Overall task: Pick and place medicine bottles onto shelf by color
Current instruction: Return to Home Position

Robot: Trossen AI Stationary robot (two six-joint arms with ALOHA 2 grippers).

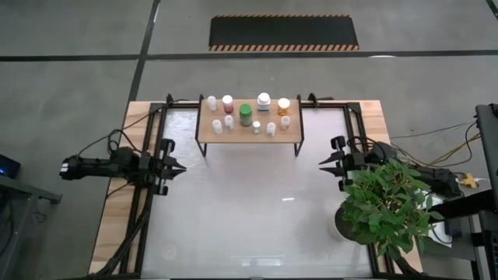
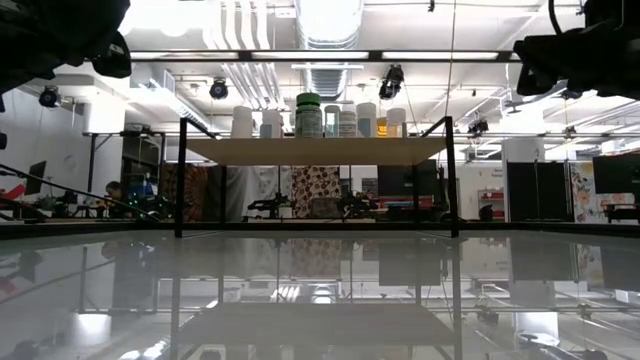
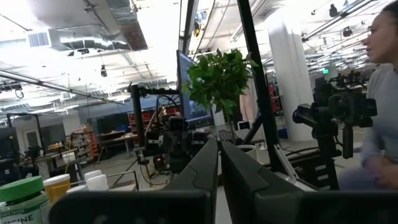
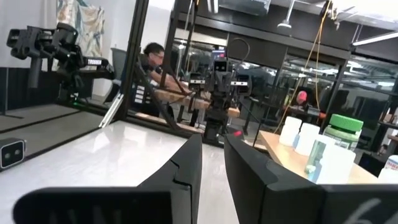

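The shelf (image 1: pixel 249 137), a light-wood board on black legs, stands at the table's far middle. On it stand several medicine bottles: a green one (image 1: pixel 245 115), an orange one (image 1: pixel 284 104), a pink-maroon one (image 1: pixel 227 102) and white ones (image 1: pixel 264 99). The low view shows them in a row on the board (image 2: pixel 315 150). My left gripper (image 1: pixel 180 167) hovers at the table's left, shut and with nothing in it (image 3: pixel 219 144). My right gripper (image 1: pixel 323 165) hovers at the right, its fingers a little apart with nothing between them (image 4: pixel 213 140).
A potted green plant (image 1: pixel 385 206) stands at the near right, close beside my right arm. The glossy white tabletop (image 1: pixel 249 214) stretches between the two arms. A seated person (image 3: pixel 380 112) and another person (image 4: pixel 152 62) show beyond the table.
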